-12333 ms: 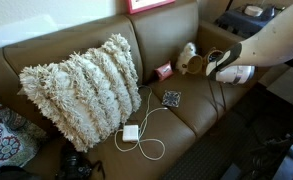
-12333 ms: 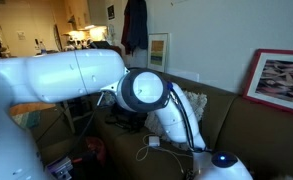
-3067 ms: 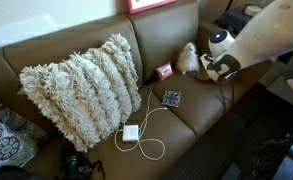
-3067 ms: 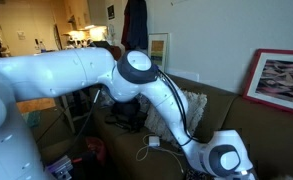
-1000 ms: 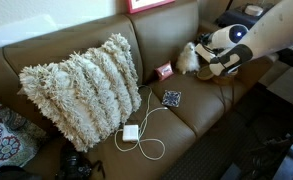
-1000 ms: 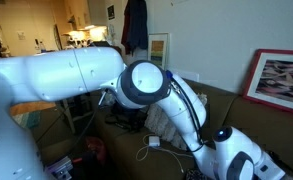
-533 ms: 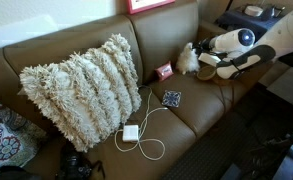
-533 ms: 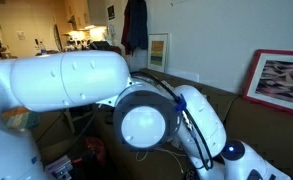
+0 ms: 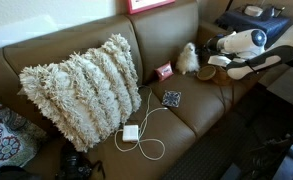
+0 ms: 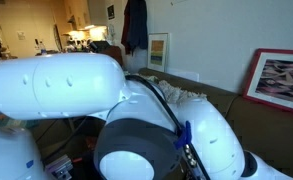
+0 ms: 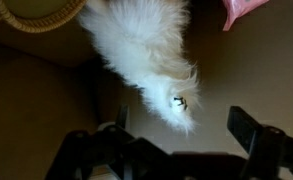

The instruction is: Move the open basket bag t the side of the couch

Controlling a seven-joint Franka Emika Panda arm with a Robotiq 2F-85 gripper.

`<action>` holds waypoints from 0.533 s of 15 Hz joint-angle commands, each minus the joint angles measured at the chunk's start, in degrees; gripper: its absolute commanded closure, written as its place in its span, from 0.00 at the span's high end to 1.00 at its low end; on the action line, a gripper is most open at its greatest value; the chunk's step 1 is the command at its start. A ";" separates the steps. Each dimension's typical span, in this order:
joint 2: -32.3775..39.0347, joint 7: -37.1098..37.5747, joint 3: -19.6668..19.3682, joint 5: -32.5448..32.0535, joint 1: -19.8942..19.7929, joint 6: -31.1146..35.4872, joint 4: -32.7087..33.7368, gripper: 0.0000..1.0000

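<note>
Finding: the open basket bag (image 11: 28,12) is not lined up with the gripper (image 11: 176,135). In the wrist view only an arc of its woven rim shows, ahead of the gripper and well off toward the left edge of that view. It sits on the couch (image 9: 191,112) seat.

Straight ahead of the gripper, between the lines of its two fingers, lies the cream fuzzy lump (image 11: 146,50). A pink box (image 11: 242,10) is ahead and off to the other side.

The gripper stands wide open and holds nothing.

Judgement: the basket is round, so it has no long axis to match. Your next move turns on shifting sideways toward the rim. If you close where you are, you would likely take nothing.

Surface: smooth brown leather. A shaggy pillow (image 9: 81,88) and a white charger with a looped cable (image 9: 136,133) lie well away from the gripper. In the exterior view from behind the robot, the arm hides the seat.
</note>
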 commanded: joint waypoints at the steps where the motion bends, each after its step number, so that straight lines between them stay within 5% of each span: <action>1: 0.04 -2.88 3.09 -3.27 -2.97 0.00 -1.08 1.00; 8: 0.36 -1.15 1.70 -1.85 -1.66 0.00 -0.14 1.00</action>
